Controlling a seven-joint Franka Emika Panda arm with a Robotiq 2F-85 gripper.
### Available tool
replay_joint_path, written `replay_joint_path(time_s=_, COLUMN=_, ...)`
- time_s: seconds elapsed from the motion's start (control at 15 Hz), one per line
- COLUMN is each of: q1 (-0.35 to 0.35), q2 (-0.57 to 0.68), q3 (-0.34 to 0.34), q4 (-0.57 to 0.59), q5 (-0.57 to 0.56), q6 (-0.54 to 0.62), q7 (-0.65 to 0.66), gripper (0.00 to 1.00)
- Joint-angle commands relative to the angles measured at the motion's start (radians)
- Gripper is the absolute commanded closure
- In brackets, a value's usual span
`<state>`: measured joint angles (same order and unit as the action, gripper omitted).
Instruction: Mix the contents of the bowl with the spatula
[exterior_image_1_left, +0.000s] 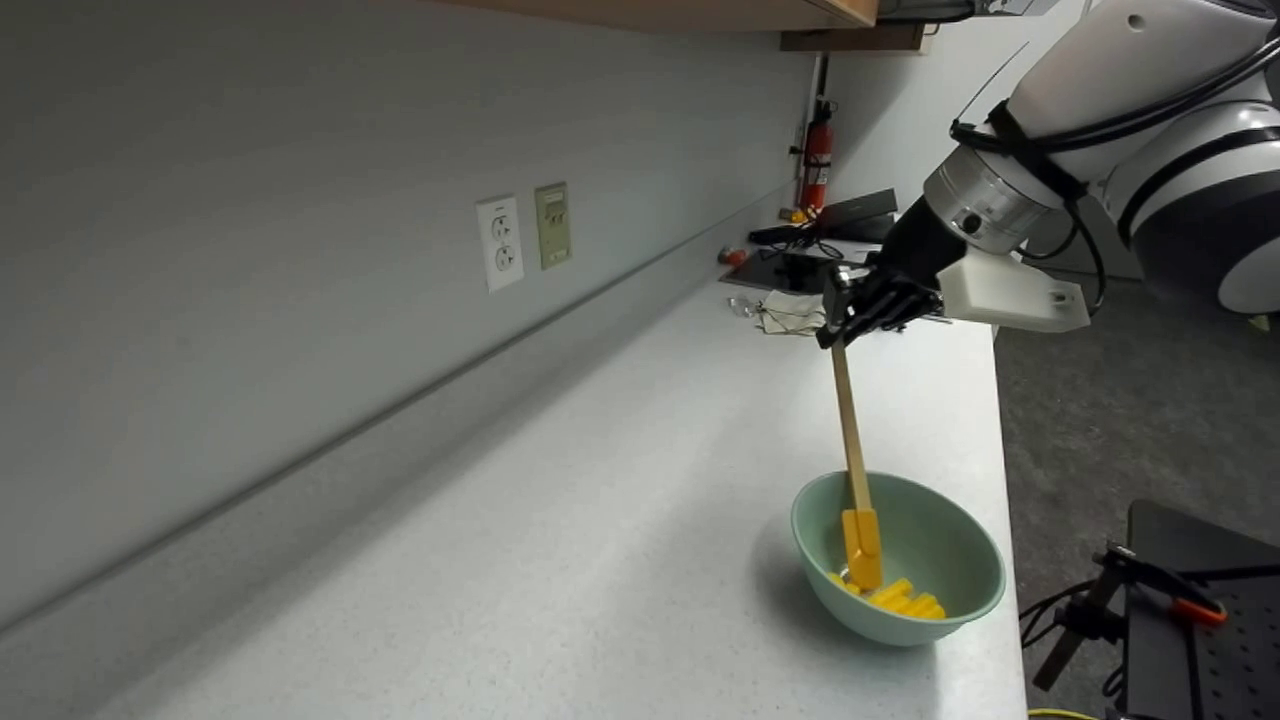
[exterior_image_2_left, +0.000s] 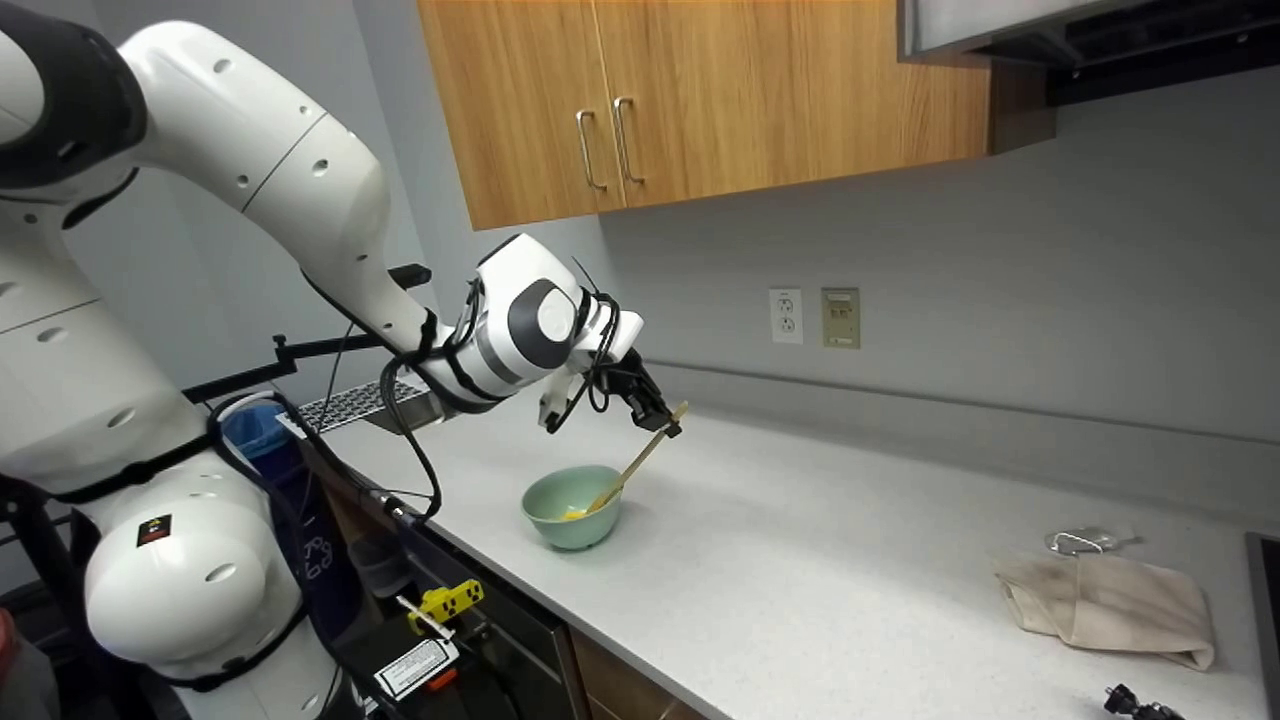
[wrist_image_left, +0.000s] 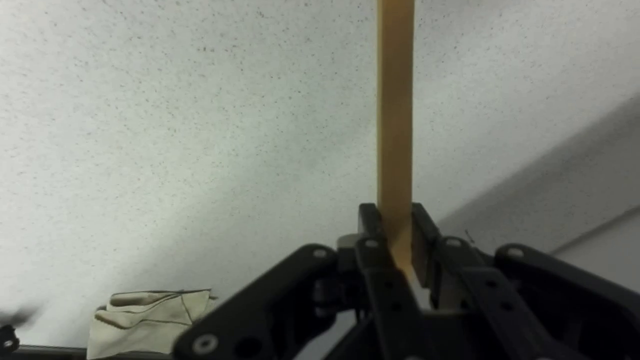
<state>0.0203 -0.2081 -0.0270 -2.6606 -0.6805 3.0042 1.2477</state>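
Grey wall backs a counter; near the edge opposite stands the bowl. The gripper clasps the spatula, jaws narrowed to its handle, the upper end visible in an exterior view. Its blade, cropped from the wrist view, stands among the bowl's partly hidden yellow pieces.
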Motion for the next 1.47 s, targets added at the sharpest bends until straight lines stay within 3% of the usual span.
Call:
replay_joint_path(time_s=0.0, q1=-0.061, q2=-0.035, q3=0.022, q4=0.014, q5=-0.100, q6=0.026, q7=0.054, gripper=0.96)
replay_joint_path(time_s=0.13, q1=-0.077, q2=-0.040, q3=0.026, q4=0.023, q5=-0.142, q6=0.030, q7=0.073, gripper=0.96)
replay_joint_path(time_s=0.33, q1=-0.042, q2=-0.027, q3=0.002, q4=0.014, q5=-0.105, q6=0.034, q7=0.032, gripper=0.96)
replay_joint_path(time_s=0.6, q1=0.082, q2=0.010, q3=-0.067, q4=-0.029, q5=0.079, q6=0.046, q7=-0.113, gripper=0.96)
replay_joint_path(time_s=0.73, q1=0.194, q2=-0.031, q3=-0.098, q4=-0.077, q5=0.234, q6=0.000, q7=-0.199, gripper=0.96)
replay_joint_path(time_s=0.87, q1=0.239, q2=-0.047, q3=-0.117, q4=-0.079, q5=0.293, q6=-0.020, q7=-0.240, gripper=0.96)
replay_joint_path(time_s=1.2, q1=0.198, q2=-0.102, q3=-0.080, q4=-0.073, q5=0.226, q6=-0.022, q7=-0.190, gripper=0.96)
replay_joint_path(time_s=1.4, q1=0.106, q2=-0.132, q3=-0.026, q4=-0.061, q5=0.117, q6=-0.009, q7=-0.132, gripper=0.96)
